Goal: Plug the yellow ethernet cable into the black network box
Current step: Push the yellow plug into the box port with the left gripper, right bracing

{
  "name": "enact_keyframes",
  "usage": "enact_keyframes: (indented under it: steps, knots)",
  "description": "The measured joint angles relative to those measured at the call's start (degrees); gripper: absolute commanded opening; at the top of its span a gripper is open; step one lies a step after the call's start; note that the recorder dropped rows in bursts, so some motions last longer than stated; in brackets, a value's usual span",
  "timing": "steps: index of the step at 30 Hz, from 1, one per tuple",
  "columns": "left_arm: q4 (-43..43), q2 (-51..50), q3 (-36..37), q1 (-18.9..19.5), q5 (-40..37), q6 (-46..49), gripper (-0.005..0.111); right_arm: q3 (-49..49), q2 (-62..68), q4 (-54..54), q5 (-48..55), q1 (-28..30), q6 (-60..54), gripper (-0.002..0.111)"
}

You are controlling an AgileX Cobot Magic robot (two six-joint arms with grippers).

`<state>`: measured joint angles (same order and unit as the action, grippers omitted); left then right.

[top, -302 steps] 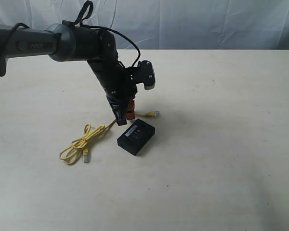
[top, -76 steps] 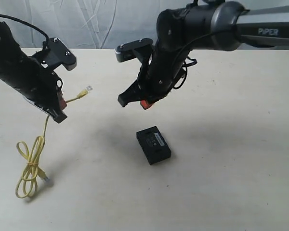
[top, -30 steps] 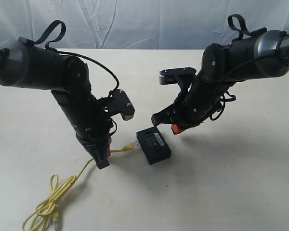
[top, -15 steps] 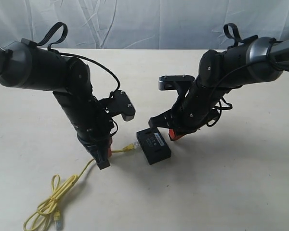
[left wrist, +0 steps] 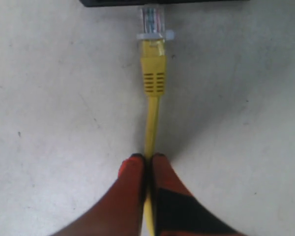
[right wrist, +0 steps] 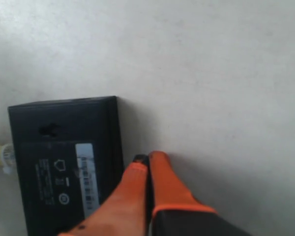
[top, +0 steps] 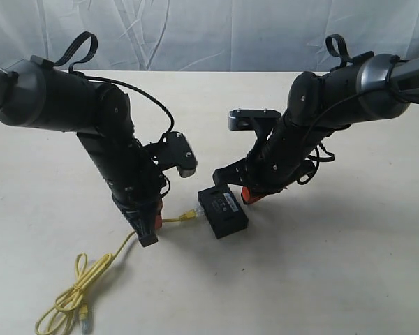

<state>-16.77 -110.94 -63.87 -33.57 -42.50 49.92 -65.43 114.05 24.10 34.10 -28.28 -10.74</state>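
Exterior view: my left pincer [top: 148, 229] is clamped shut on the yellow ethernet cable [top: 106, 257], gripping a short way behind its clear plug [top: 189, 213]. The plug sticks out ahead of my tips toward the black network box [top: 223, 211], near it, not in. The rest of the cord trails behind me to a loose coil on the table [top: 335, 272]. My right pincer [top: 247, 196] is low at the box's far side.

Left wrist view: fingers [left wrist: 132, 169] are pressed together on the cord [left wrist: 151, 118]. The plug [left wrist: 152, 19] lies straight ahead, its nose at the box's edge [left wrist: 162, 2]. Can't tell if it has entered a port.

Right wrist view: right pincer [right wrist: 148, 160] has its jaws together, holding nothing. Its tips are just beside the box's [right wrist: 64, 157] side wall; contact unclear. The white label [right wrist: 87, 172] faces up, and the plug [right wrist: 2, 153] shows at the box's opposite side.

Step, I judge: lining up, insertion not done. Next move calls for a straight push of the box toward the plug with the right, plug level with the port. The left should hold the plug still so it doesn't slide away.
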Motion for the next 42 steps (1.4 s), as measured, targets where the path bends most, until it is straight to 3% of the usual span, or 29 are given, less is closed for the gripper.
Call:
enact_keyframes:
  steps: [26, 35, 42]
  knots:
    - [-0.5, 0.0, 0.0, 0.0, 1.3, 0.0, 0.0, 0.0, 0.0, 2.2, 0.1, 0.0, -2.2, -0.001]
    - [-0.5, 0.0, 0.0, 0.0, 1.3, 0.0, 0.0, 0.0, 0.0, 8.9, 0.2, 0.0, -9.0, -0.001]
    - [-0.5, 0.0, 0.0, 0.0, 1.3, 0.0, 0.0, 0.0, 0.0, 7.5, 0.0, 0.0, -9.9, -0.001]
